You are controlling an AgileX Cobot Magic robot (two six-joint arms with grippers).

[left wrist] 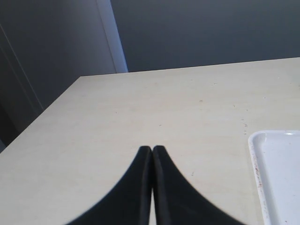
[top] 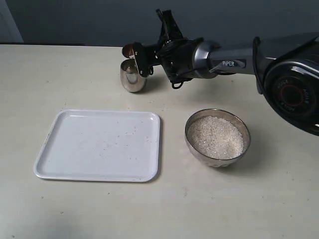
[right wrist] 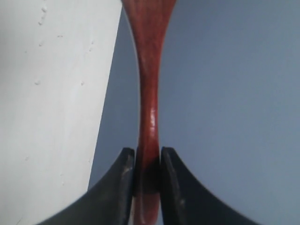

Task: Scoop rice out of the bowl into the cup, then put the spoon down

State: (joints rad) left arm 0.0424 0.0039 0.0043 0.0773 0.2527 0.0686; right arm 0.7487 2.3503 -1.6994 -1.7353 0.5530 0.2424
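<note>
Rice (top: 215, 135) lies heaped in the bowl (top: 214, 162), nearest the camera on the pale table (top: 249, 209), the grains reaching close to the steel rim. Beside the bowl, to its left in the exterior view and about level with it, sits a white tray (top: 99, 144) with a few stray specks on it.

Out past the tray on the side away from the bowl, as far as the left wrist view lets me judge, the left gripper (left wrist: 152, 152) has its jaws pressed together with nothing between them; only a corner of the tray (left wrist: 276, 173) shows near it.

Farther back than the bowl and to its left stands the cup (top: 132, 78), upright. To the right of the cup, the right gripper (top: 143, 59) is clamped on the handle of the spoon (top: 128, 50). The right wrist view shows the jaws pinching the reddish handle (right wrist: 149, 93) from both sides. The spoon's oval end hangs just over the cup's mouth, well apart from the bowl.

By my reading this is the pouring step: a scoop has been carried from the bowl and is being tipped into the cup. Whether grains are in the spoon, falling, or already in the cup is too small to tell. What remains is to finish emptying the spoon and then lay it down, the tray being a likely spot.
</note>
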